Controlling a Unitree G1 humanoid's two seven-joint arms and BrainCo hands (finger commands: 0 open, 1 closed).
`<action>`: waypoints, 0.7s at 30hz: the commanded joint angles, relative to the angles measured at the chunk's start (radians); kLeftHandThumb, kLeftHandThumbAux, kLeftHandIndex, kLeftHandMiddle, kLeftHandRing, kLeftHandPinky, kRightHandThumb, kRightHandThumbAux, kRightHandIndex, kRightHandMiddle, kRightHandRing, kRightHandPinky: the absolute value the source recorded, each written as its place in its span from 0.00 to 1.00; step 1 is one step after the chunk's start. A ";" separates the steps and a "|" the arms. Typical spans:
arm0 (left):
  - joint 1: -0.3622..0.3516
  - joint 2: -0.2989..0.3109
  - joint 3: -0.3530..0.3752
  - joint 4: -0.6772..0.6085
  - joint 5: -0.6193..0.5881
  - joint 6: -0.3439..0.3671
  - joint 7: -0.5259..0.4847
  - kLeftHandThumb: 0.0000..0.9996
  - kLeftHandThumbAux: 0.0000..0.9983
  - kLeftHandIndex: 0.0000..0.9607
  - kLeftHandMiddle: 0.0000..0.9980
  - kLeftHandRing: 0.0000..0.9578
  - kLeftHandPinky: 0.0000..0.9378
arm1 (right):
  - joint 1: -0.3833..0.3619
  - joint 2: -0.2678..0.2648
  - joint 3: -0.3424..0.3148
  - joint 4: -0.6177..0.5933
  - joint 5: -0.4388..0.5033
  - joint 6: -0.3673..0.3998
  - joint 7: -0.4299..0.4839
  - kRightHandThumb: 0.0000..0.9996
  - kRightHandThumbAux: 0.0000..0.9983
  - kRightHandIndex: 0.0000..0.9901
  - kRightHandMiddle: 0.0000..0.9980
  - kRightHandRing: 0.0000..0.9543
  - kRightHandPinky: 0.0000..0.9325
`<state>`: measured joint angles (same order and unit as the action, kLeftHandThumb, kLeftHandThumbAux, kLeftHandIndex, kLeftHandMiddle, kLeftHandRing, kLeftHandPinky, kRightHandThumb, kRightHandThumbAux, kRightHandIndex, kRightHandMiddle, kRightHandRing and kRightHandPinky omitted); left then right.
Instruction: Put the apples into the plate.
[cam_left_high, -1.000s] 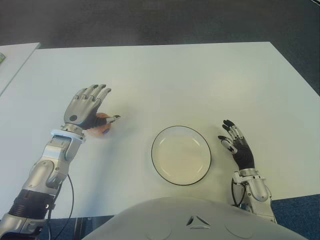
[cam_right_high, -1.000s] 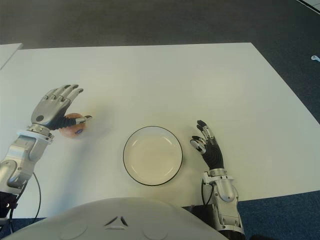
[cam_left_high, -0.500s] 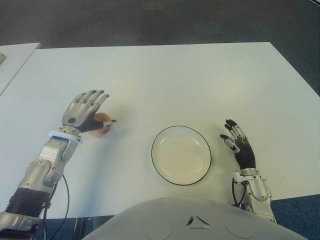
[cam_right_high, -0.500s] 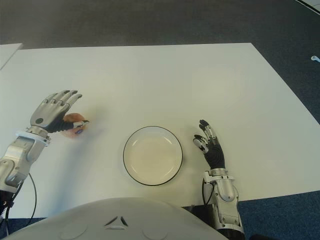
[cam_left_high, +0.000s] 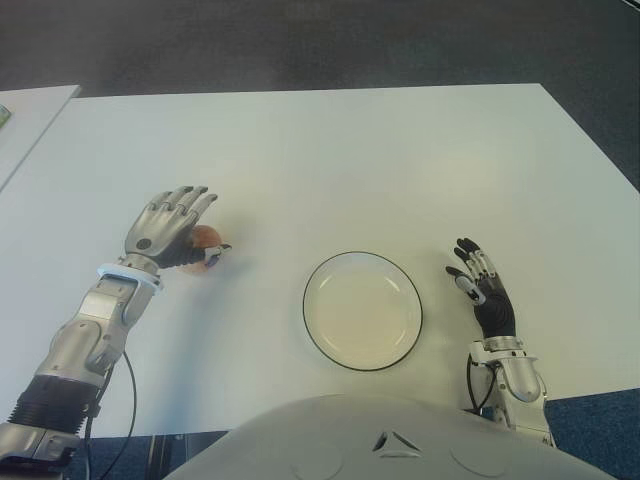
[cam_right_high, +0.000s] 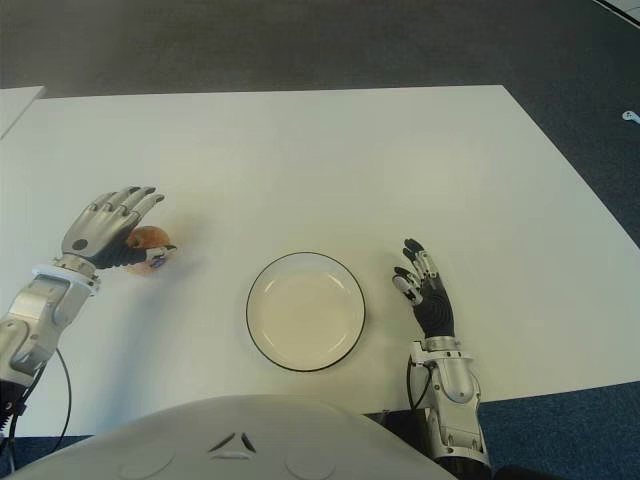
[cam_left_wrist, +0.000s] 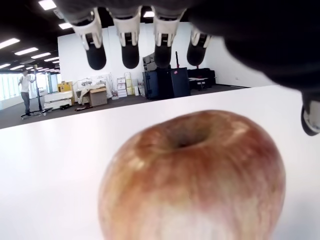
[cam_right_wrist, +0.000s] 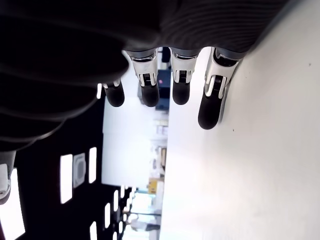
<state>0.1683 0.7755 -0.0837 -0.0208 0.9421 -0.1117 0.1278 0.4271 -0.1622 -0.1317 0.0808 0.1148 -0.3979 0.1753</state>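
Metal-grey left hand sits over the apple, fingers spread above it, thumb low by its side, nothing clamped yet. Wrist view shows the apple right under my palm w/ fingertips hanging clear of it, fruit on the white tabletop. So I'm at the grasp step: next I need to curl fingers & thumb round it, lift, carry right to the plate. Plate holds nothing, well apart from the apple. Right hand shows just right of the plate, fingers relaxed, holding nothing.
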 joint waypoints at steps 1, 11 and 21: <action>0.007 0.017 -0.009 0.008 0.005 0.000 -0.026 0.25 0.30 0.03 0.00 0.00 0.04 | 0.018 0.002 -0.002 0.042 -0.002 0.057 0.002 0.13 0.44 0.00 0.00 0.00 0.00; 0.029 0.022 -0.006 -0.009 -0.013 0.000 -0.059 0.23 0.30 0.03 0.00 0.00 0.03 | 0.008 -0.001 -0.009 0.063 0.016 0.023 0.028 0.12 0.44 0.00 0.00 0.00 0.00; 0.041 0.029 -0.007 -0.004 -0.029 -0.011 -0.078 0.21 0.30 0.02 0.00 0.00 0.03 | 0.011 -0.010 -0.011 0.046 -0.003 0.056 0.010 0.12 0.45 0.00 0.00 0.00 0.00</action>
<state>0.1964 0.7922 -0.0856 -0.0305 0.9211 -0.1156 0.0729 0.4184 -0.1754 -0.1412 0.0920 0.1204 -0.4019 0.1899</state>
